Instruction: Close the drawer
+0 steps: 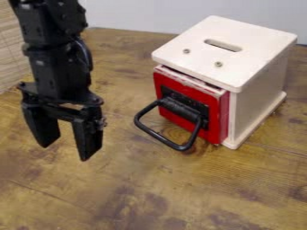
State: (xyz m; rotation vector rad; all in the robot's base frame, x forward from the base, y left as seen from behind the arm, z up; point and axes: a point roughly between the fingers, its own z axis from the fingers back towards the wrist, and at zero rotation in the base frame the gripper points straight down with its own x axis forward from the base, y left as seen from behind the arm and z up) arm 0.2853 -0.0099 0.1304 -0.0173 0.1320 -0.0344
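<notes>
So the gripper (65, 133) has its jaws spread apart with nothing between them, hanging over the wooden table (118, 178) left of the red drawer (189, 106) in its white box (259, 88). The drawer looks nearly in (hard to tell how far it sticks out), so I'd come in low, push square on the red front, and not snag that black loop handle (149, 128).
</notes>
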